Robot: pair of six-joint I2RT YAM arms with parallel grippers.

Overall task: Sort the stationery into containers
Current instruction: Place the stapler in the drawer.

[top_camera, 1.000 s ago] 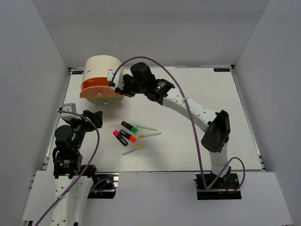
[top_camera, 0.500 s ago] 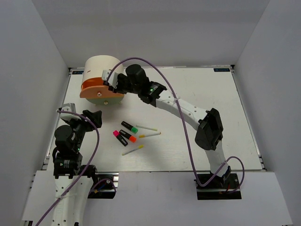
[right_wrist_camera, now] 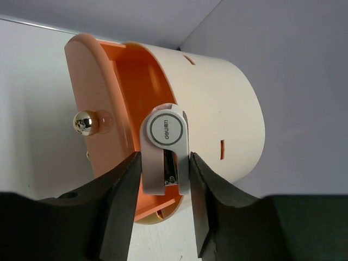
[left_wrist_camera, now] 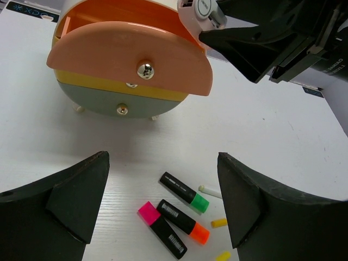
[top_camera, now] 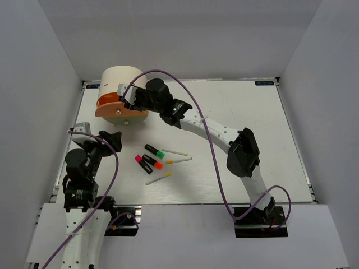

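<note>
The container is a cream drum-shaped organiser [top_camera: 115, 78] at the back left, its orange top drawer [right_wrist_camera: 103, 98] pulled open. My right gripper [right_wrist_camera: 165, 163] is shut on a pinkish-white staple remover [right_wrist_camera: 166, 144], held just over that open drawer. On the table lie the green [left_wrist_camera: 184, 191], orange [left_wrist_camera: 182, 220] and pink [left_wrist_camera: 161, 235] capped highlighters. Three thin sticks [top_camera: 175, 152] [top_camera: 178, 161] [top_camera: 158, 179] lie beside them. My left gripper [left_wrist_camera: 162, 157] hangs open and empty, short of the highlighters and facing the organiser.
Two shut drawers, yellow and grey-green [left_wrist_camera: 103, 103], with small shiny knobs sit below the open one. The right arm [top_camera: 213, 126] stretches diagonally across the table's middle. White walls enclose the table on three sides.
My right gripper has carried the pinkish-white piece leftwards, from beside the organiser to over its open orange drawer. The left arm and the stationery on the table have not moved.
</note>
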